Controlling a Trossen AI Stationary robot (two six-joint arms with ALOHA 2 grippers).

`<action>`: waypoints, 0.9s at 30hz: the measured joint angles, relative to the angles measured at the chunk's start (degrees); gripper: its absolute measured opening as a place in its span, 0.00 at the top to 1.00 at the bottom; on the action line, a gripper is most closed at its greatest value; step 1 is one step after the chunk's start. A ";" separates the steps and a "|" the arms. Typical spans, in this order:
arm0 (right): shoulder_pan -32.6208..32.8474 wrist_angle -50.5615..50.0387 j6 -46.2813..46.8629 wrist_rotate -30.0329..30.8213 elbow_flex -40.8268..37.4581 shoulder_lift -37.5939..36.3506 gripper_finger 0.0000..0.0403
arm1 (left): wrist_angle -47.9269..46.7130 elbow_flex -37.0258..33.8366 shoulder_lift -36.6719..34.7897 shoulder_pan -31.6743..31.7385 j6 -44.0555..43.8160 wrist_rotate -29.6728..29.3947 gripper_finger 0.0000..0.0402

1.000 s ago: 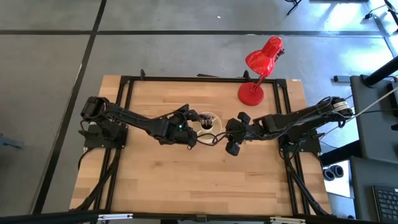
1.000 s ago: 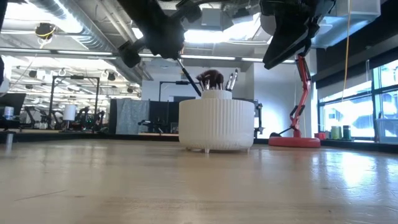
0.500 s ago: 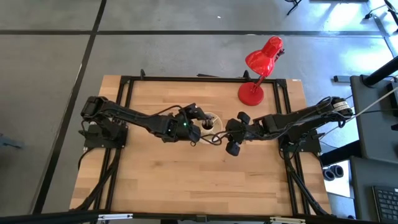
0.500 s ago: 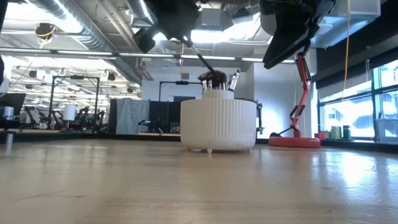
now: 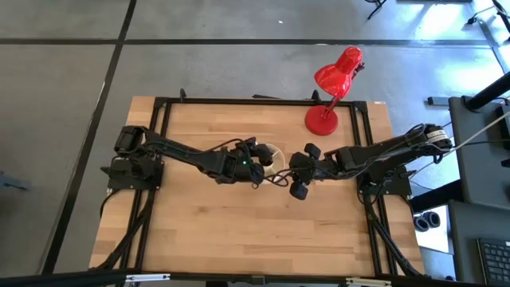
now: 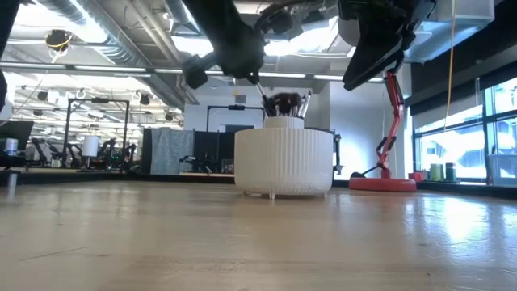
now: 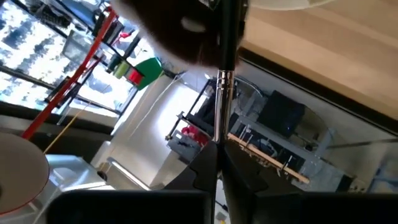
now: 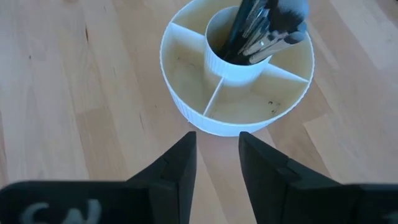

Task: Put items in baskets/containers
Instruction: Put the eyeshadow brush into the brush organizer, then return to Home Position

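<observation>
The cream round organizer cup (image 5: 273,154) stands mid-table, ribbed outside (image 6: 283,162), with wedge compartments around a central cup (image 8: 231,59). Several makeup brushes (image 8: 261,25) stand in the central cup, bristles up (image 6: 284,103). My left gripper (image 5: 255,158) hangs above the organizer's left rim (image 6: 242,69), shut on one thin dark brush (image 6: 260,89) that slants down into the central cup. My right gripper (image 5: 294,173) hovers open, just right of the organizer and above it (image 8: 217,146), holding nothing. My left gripper pinches the dark brush by its bristle end between the two fingers, coming slanting down from the table's left. The brush runs on along the fingers, past a silver ferrule (image 7: 222,81). Its far end (image 6: 266,101) dips among the brushes in the central cup.
A red desk lamp (image 5: 331,88) stands at the table's far right, its base (image 6: 380,184) behind the organizer. The outer compartments (image 8: 186,68) hold nothing. Bare wood (image 5: 239,231) lies along the near half of the table.
My left gripper has moved toward the table's right, over the organizer, rising at first. The brush it holds has gone from the cup's left rim in among the brushes in the central cup.
</observation>
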 joint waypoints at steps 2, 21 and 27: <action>0.00 -0.02 0.03 0.00 0.00 0.00 0.70 | 1.46 0.00 0.06 0.13 0.07 0.17 0.96; 0.00 -0.01 0.15 0.02 0.00 0.00 0.70 | 9.33 -0.04 -0.25 -0.44 -6.21 1.40 0.70; 0.00 0.04 0.15 1.40 0.00 0.00 0.70 | 9.71 -0.04 -0.25 -0.85 -26.80 3.70 0.67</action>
